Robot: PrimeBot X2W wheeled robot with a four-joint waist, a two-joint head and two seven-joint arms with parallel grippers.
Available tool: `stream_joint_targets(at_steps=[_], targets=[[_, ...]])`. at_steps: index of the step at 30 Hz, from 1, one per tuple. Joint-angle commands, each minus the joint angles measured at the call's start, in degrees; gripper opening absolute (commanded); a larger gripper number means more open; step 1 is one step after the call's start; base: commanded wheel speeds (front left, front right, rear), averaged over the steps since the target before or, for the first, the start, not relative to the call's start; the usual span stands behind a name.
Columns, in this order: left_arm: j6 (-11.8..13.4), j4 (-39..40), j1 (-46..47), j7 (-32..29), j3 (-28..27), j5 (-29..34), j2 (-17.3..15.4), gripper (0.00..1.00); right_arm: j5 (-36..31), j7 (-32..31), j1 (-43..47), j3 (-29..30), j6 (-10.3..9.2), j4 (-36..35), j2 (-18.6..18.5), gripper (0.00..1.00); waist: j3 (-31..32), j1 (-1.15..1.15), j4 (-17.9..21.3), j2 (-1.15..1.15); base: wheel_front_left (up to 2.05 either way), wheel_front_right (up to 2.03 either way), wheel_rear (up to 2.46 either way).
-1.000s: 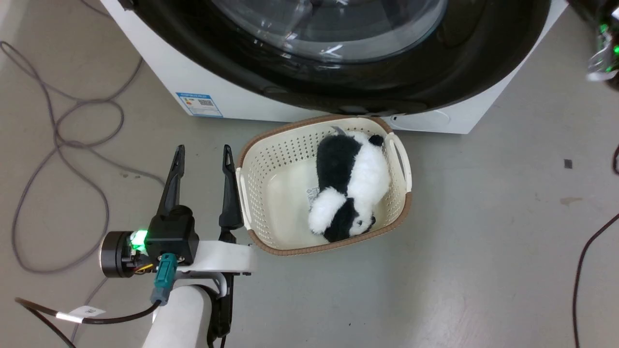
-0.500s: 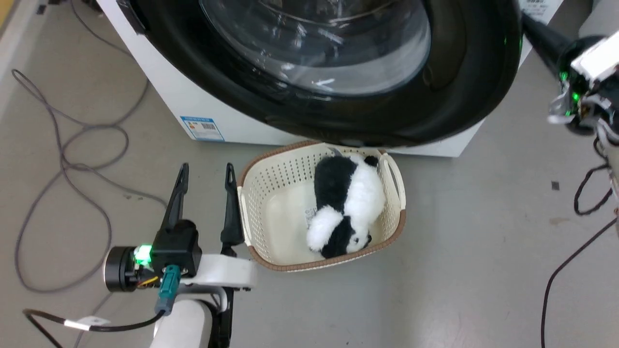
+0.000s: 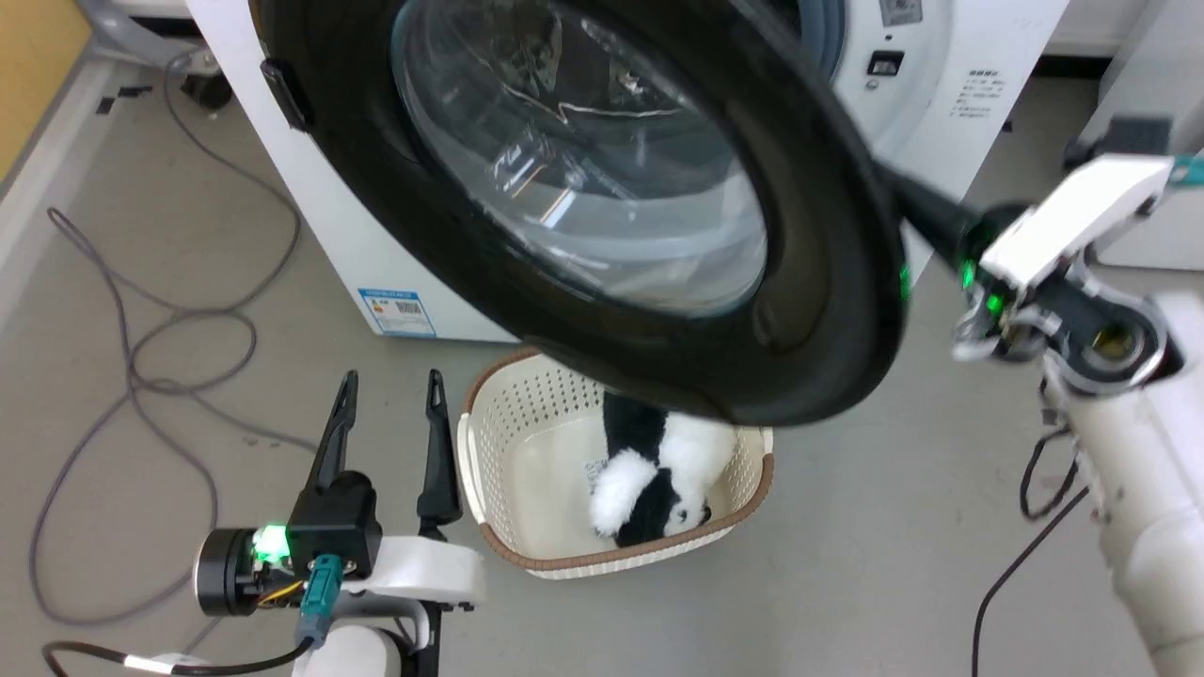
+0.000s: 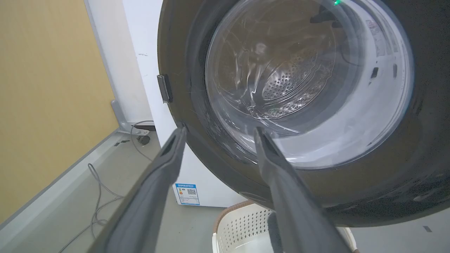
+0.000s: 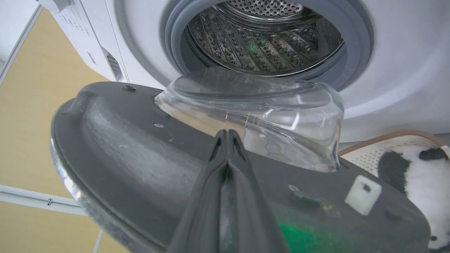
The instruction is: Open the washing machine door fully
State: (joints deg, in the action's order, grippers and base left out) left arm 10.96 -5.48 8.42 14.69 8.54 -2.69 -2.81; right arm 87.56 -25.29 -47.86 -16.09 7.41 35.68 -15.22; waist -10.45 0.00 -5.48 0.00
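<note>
The washing machine door (image 3: 602, 216) is seen unlatched and standing partway open. It is hinged on the head view's left side of the washing machine (image 3: 950, 103), and its free edge is swung out above the basket (image 3: 489, 527), in which a plush panda (image 3: 649, 470) lies. In the right wrist view the steel drum (image 5: 267, 38) and its grey gasket are exposed behind the door's bulging glass bowl, so the first part of the task can be judged done.

The right gripper (image 5: 228, 135) is reached in behind the door. Its jaws are pressed together with nothing between them, and the tips are laid against the door's grey inner face just below the glass bowl — a pushing contact rather than a grasp, by the look of it. The left gripper (image 3: 392, 378) is held well above the floor, higher than the basket and to its left, apart from the door, its jaws spread wide and empty.

What is left is the rest of the swing: the door is angled well short of its full travel, and it is judged that it must be carried further round toward the hinge side — past the left gripper's station — before it can be called fully open.
</note>
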Motion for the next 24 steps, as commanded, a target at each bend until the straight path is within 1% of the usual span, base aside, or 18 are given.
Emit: stream_joint_targets(at_steps=[1,14,15,24], targets=[[-0.1,-0.1,-0.7,0.3,-0.2,0.4,-0.1,1.0,0.3,-0.4,2.1,-0.5,0.08,-0.3,0.5,0.0,0.6,0.0,0.2,0.0,0.0,0.0,0.0],[-0.5,0.0,-2.7,0.3,-0.9,0.8,-0.1,1.0,2.1,-3.4,12.9,-3.4,0.08,-11.0,0.9,0.0,2.5,0.0,0.5,0.0,0.0,0.0,0.0],[-0.6,0.0,-3.0,0.3,-1.0,0.9,-0.1,1.0,2.5,-3.9,15.2,-3.9,0.08,-13.7,1.0,0.0,2.8,0.0,0.4,0.0,0.0,0.0,0.0],[-0.8,-0.3,-4.0,0.3,-1.3,1.0,-0.1,1.0,2.3,-6.3,21.7,-7.6,0.08,-21.0,2.1,0.0,4.3,0.0,0.5,0.0,0.0,0.0,0.0]])
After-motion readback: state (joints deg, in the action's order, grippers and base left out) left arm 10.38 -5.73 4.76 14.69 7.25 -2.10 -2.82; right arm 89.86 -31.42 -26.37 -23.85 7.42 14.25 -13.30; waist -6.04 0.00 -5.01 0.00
